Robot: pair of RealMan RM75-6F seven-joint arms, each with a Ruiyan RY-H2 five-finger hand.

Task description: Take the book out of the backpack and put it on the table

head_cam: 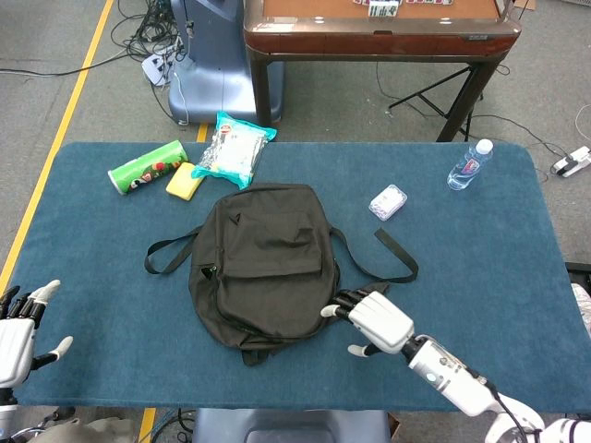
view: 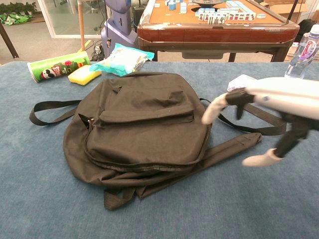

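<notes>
Lab or test room: floor cables (head_cam: 138, 32), yellow floor tape (head_cam: 55, 138), mahjong table (head_cam: 379, 28).

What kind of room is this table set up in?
Probably a robot lab or test hall: grey floor with yellow tape, loose cables beside a machine base, and a mahjong table behind the blue table with the backpack.

My left hand (head_cam: 17, 328) is cut off at the head view's 8 o'clock edge. The closed backpack (head_cam: 265, 261) hides any book. In the chest view my right hand (view: 279, 99) runs off at 3 o'clock, blurred.
</notes>
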